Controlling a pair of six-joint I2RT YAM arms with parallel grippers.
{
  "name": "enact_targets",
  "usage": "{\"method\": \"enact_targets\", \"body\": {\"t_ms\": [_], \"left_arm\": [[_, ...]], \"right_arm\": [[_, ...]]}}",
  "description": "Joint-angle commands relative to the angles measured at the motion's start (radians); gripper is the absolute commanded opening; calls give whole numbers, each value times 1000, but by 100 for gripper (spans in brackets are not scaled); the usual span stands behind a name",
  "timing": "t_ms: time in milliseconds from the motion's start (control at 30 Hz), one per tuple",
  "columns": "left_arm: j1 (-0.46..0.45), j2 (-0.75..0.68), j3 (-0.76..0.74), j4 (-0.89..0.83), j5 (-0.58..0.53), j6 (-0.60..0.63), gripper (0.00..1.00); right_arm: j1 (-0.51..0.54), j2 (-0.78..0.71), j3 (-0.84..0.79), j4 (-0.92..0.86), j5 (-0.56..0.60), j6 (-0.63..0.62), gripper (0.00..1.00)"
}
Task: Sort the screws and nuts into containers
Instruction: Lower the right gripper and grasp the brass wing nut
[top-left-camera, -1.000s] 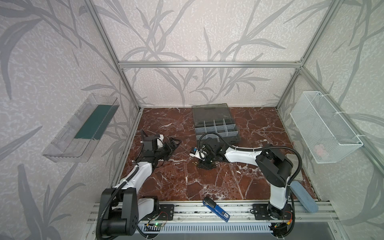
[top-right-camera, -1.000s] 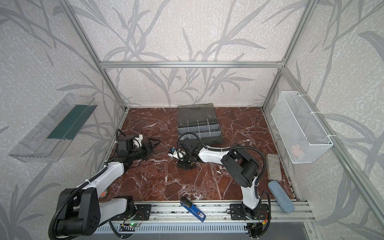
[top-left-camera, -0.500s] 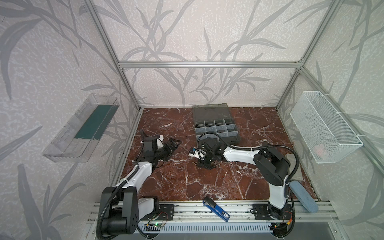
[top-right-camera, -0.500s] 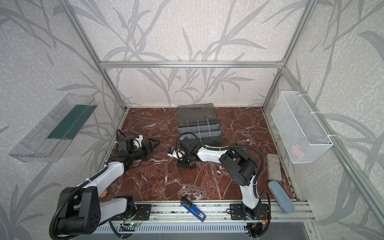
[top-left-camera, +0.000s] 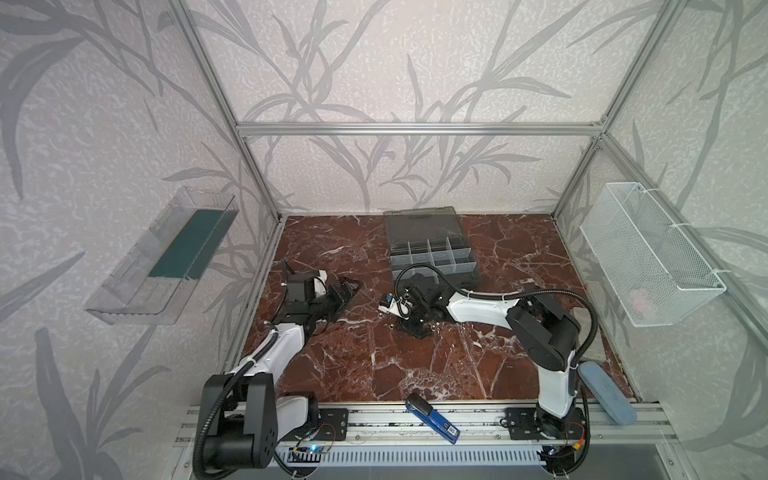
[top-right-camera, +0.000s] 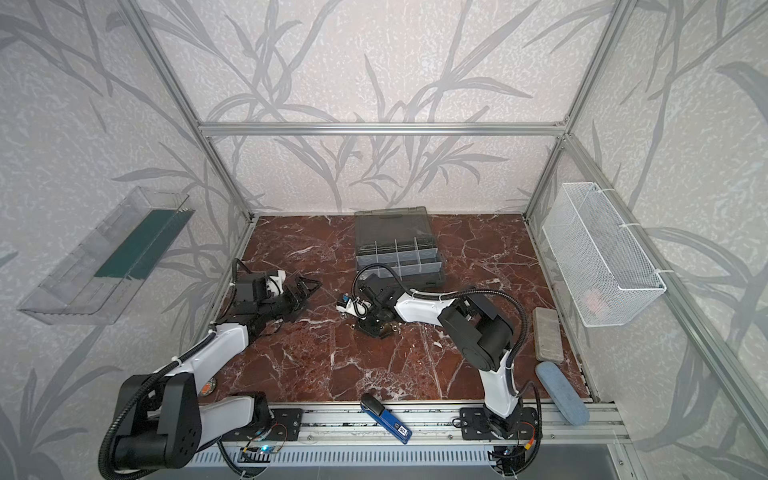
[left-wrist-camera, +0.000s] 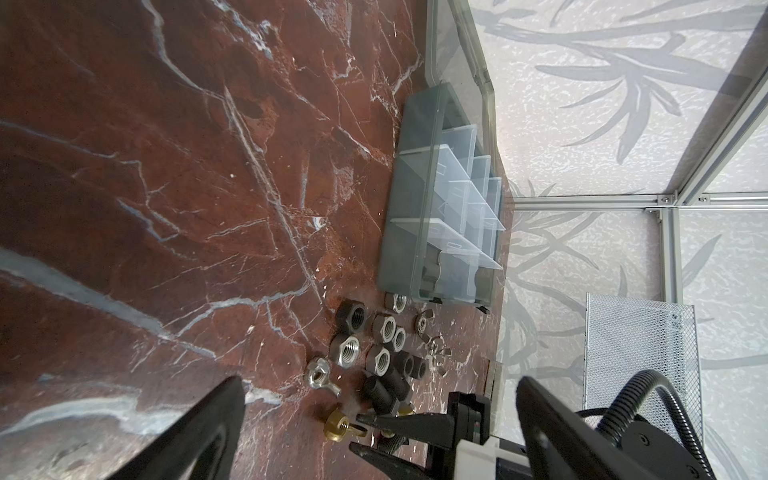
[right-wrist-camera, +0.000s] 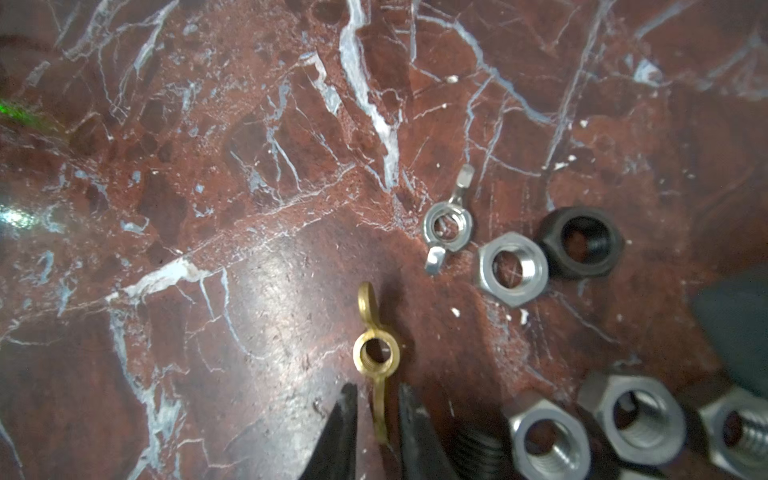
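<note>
Several nuts (left-wrist-camera: 382, 332), silver and dark, lie in a loose pile on the marble in front of the grey organiser case (top-left-camera: 436, 271), whose containers (left-wrist-camera: 457, 195) stand uncovered under the raised lid. Dark screws (left-wrist-camera: 380, 390) lie at the near side of the pile, one (right-wrist-camera: 473, 453) right beside my right fingers. My right gripper (right-wrist-camera: 376, 392) is down on the marble, open by a narrow gap. Its fingers straddle one wing of a brass wing nut (right-wrist-camera: 376, 353), and a thin gap shows on each side. My left gripper (left-wrist-camera: 378, 382) hovers wide open and empty to the left of the pile (top-left-camera: 347, 291).
A silver wing nut (right-wrist-camera: 448, 226), a silver hex nut (right-wrist-camera: 512, 270) and a black nut (right-wrist-camera: 582, 248) lie just beyond the brass one. A white mesh basket (top-left-camera: 648, 257) hangs on the right wall, a clear tray (top-left-camera: 162, 257) on the left. A blue tool (top-left-camera: 432, 422) lies on the front rail.
My right gripper's jaws have narrowed around the brass wing nut's wing, and that arm has edged slightly left. The left arm has not moved.
</note>
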Motion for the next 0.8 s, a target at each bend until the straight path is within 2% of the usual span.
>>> {"method": "enact_targets", "body": {"t_ms": [0, 333, 500, 567, 767], "left_arm": [[7, 3, -15, 1, 6, 3, 100], [8, 5, -18, 0, 7, 3, 99], [8, 5, -20, 2, 5, 3, 99], [9, 5, -20, 2, 5, 3, 100], [11, -9, -16, -5, 8, 4, 99]], "right_arm": [[-4, 24, -12, 14, -7, 8, 19], [-6, 31, -20, 35, -13, 16, 17], [-7, 32, -22, 41, -13, 19, 9], [-9, 29, -22, 42, -10, 21, 1], [-55, -49, -62, 100, -100, 76, 0]]}}
